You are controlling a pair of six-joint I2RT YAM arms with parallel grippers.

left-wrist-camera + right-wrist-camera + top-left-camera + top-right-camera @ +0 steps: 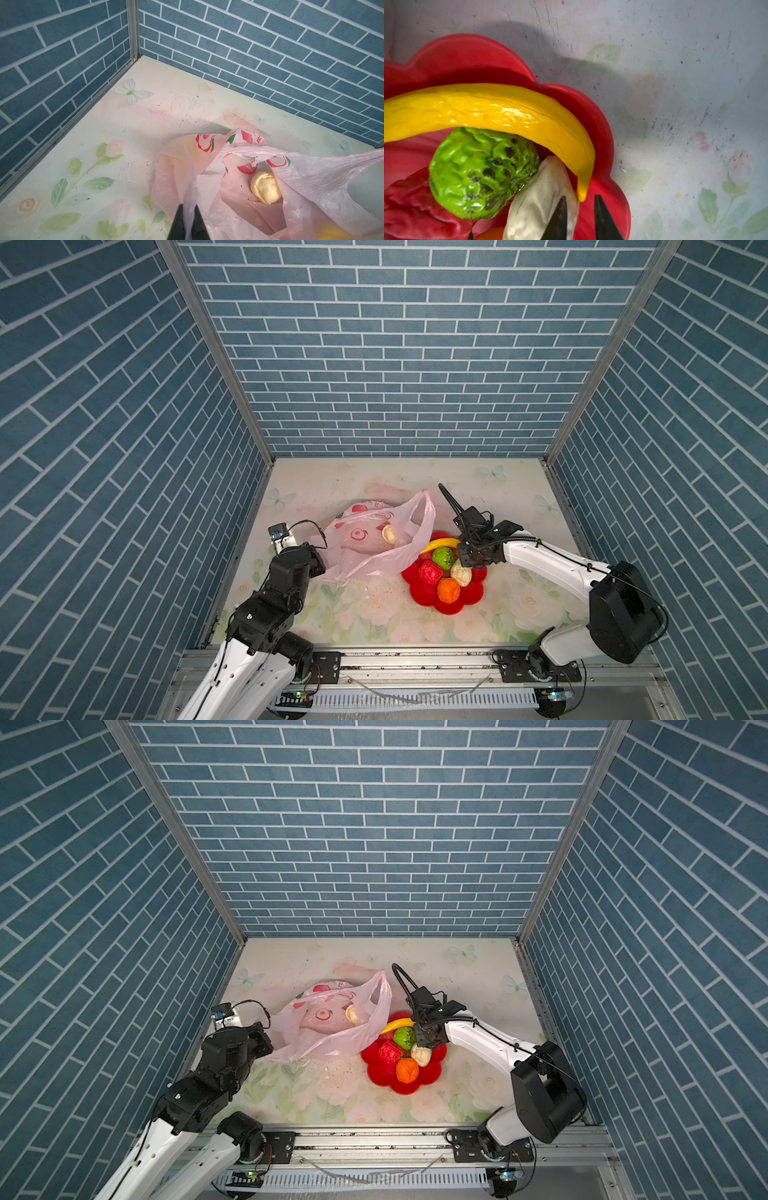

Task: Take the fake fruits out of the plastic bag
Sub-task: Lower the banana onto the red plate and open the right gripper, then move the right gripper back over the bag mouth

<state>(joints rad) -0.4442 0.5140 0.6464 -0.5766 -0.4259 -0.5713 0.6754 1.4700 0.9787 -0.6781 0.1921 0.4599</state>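
Note:
The pink plastic bag (374, 549) (328, 1033) lies crumpled at the left of the table. My left gripper (189, 205) is shut on a gathered strip of its rim. Inside the bag (311, 187) a cream bumpy fruit (266, 187) (389, 534) shows. The red flower-shaped dish (471, 598) (467, 54) holds the banana (488, 110) (438, 544), a green fruit (481, 176), a red fruit (430, 572), an orange fruit (449, 590) and a cream one (537, 203). My right gripper (580, 196) hangs over the dish, open, with nothing between its fingers; the banana's tip lies just beyond them.
Blue brick-pattern walls close in the floral table (374, 614) on three sides, with a metal rail (415, 659) along the front. The bag's loop handle (422, 510) drapes toward the dish's edge. Bare table lies behind the bag and to the right of the dish.

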